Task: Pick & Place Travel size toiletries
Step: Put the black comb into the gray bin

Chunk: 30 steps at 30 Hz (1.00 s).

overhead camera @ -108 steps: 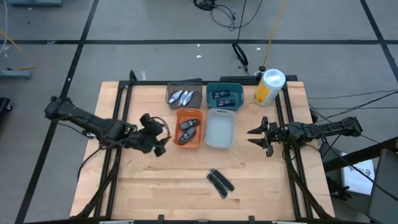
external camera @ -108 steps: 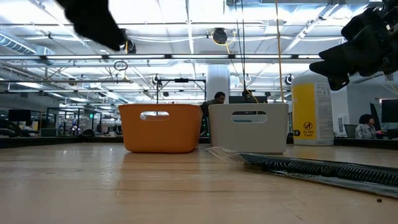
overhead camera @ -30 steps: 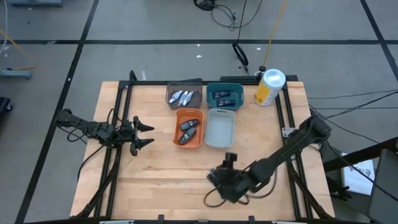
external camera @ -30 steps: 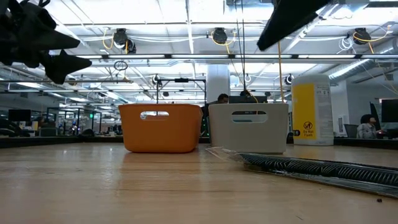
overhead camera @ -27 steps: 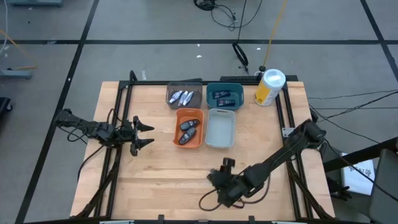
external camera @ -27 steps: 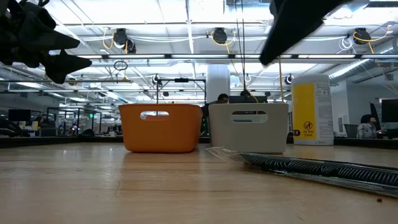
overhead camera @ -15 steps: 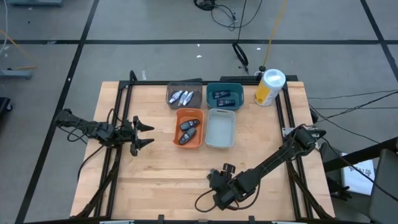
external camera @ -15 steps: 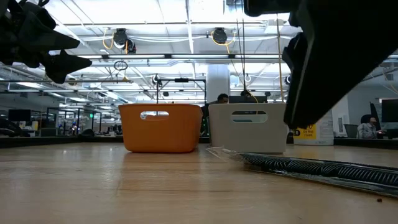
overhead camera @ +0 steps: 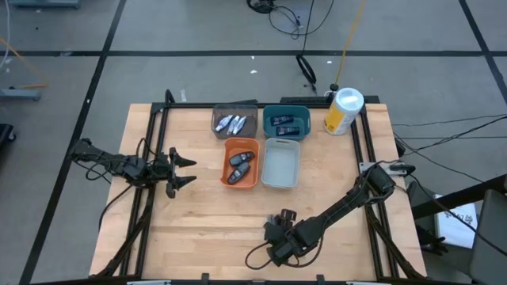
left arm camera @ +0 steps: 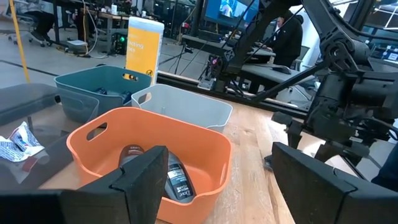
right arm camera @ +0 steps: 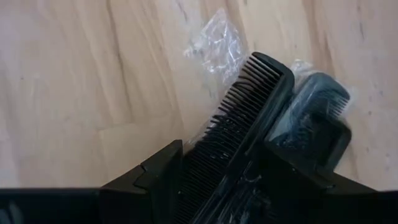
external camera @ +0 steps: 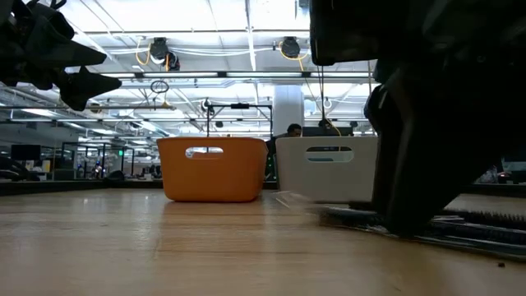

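At table's front edge, right end effector (right arm camera: 214,180) straddling a black comb (right arm camera: 239,124), left end effector (overhead camera: 181,170) spread.

canister (left arm camera: 144,45): showing white print on its yellow face in the left wrist view, too small to be read
ovals (left arm camera: 176,179): lying in the orange bin (left arm camera: 205,145), carrying a pale label, its letters not resolving
white bin (external camera: 327,168): showing a plain face around its handle slot in the low view, no words coming through
readable text: none standing out anywhere
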Tool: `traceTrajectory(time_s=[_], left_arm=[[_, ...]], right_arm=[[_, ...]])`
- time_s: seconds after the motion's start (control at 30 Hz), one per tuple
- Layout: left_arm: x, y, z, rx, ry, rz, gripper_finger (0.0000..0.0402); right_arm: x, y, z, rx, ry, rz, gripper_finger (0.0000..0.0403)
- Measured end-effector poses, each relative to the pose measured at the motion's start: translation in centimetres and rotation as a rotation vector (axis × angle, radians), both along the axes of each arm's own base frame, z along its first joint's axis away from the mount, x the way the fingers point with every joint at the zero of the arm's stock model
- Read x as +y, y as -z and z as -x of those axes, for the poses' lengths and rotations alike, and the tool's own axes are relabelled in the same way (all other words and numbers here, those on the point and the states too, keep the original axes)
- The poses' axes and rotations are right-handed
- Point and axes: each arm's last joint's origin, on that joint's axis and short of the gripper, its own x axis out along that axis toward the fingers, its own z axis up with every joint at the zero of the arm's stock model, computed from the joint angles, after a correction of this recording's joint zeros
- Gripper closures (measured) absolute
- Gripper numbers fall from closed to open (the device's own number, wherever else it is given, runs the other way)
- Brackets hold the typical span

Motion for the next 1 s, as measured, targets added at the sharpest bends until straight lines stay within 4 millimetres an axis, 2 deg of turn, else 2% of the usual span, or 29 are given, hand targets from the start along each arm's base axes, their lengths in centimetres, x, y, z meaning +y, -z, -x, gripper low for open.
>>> traceTrajectory(time_s=[0.37,1.0], left_arm=[[0.00,0.00,0.00,0.000,0.000,0.005,0.0119],[0.00,0.00,0.00,0.000,0.000,-0.001,0.0119]], right_arm=[[-0.26,0.21,-0.09,0.022,-0.003,-0.006,0.0215],[-0.50,-0.20,-0.18,0.020,-0.038,-0.011,0.0386]])
